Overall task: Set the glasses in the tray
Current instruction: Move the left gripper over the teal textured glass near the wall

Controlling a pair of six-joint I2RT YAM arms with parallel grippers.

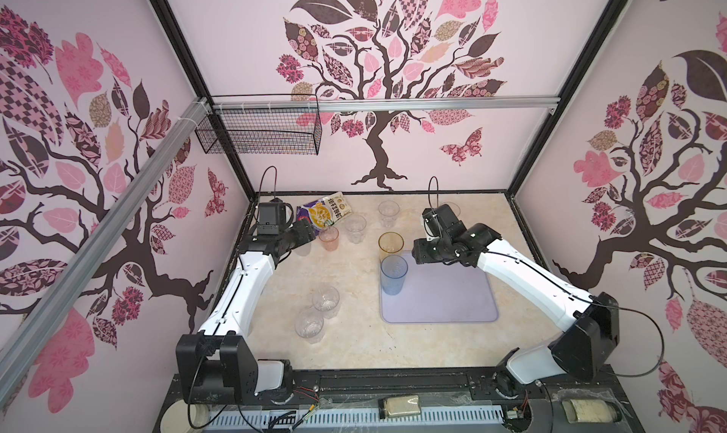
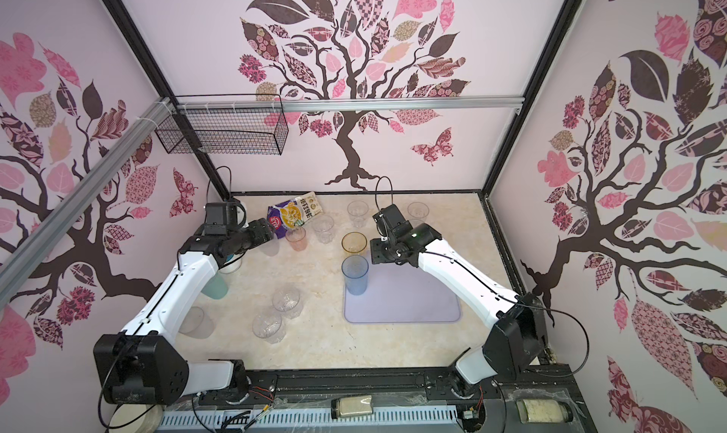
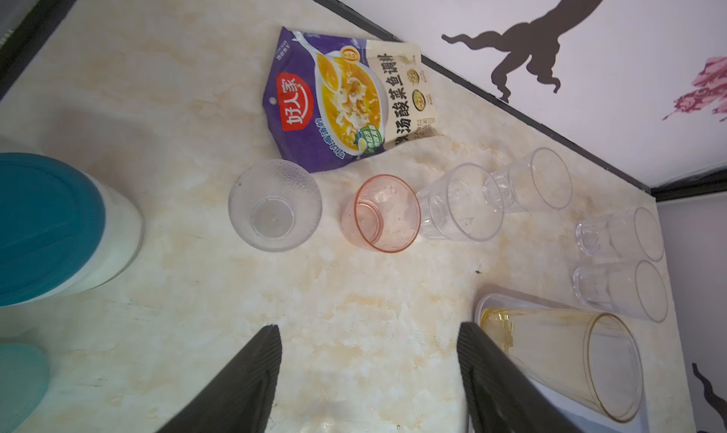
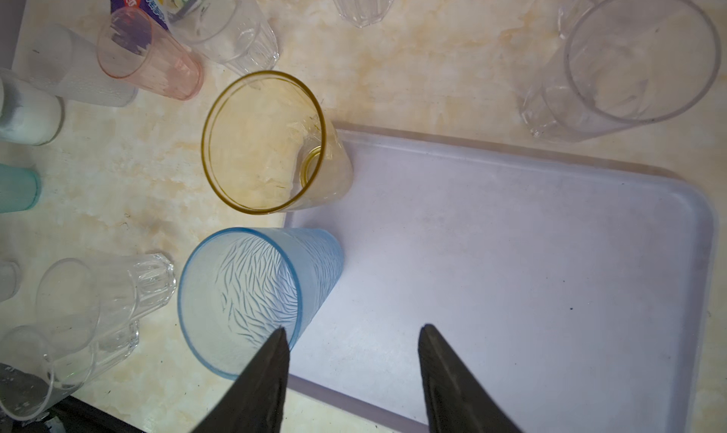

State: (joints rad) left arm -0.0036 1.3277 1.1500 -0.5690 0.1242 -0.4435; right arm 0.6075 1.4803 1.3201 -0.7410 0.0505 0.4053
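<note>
Two of the glasses are already home. The tray [image 1: 452, 301] lies around 4 o'clock on the table. The blue tumbler [image 1: 393, 275] stands upright inside its left edge. The amber tumbler [image 1: 391, 247] is at its far-left corner, base apparently just within the rim. The others wait on the marble.

On the left, I'd worry about crowding. The pink glass [image 1: 328, 239] sits near 11 o'clock, hemmed in. A frosted clear glass [image 3: 275, 205] is at its 9 o'clock and a ribbed clear glass [image 1: 356, 228] is close at its 3. The corner of a seasoning pouch [image 1: 324, 211] lies just behind. Fingers coming in wide could shove a neighbour over or snag the pouch, and these light, empty tumblers look easy to tip.

On the right, the danger is the tall blue tumbler. In the wrist view one finger overlaps its rim, so any sideways swing could clip it. That could topple it off the tray or into the amber one.

The left arm rises from its base near 7 o'clock and reaches forward to about 10 o'clock, wrist bent. The left gripper [image 3: 368, 332] is aimed down and across at the pink glass, claws apart with only bare table between them. The right arm stretches from 5 o'clock toward the middle and its wrist folds downward. The right gripper [image 4: 354, 332] hangs over the tray's far-left part, at the tumblers' 3 o'clock, claws apart and holding nothing.
</note>
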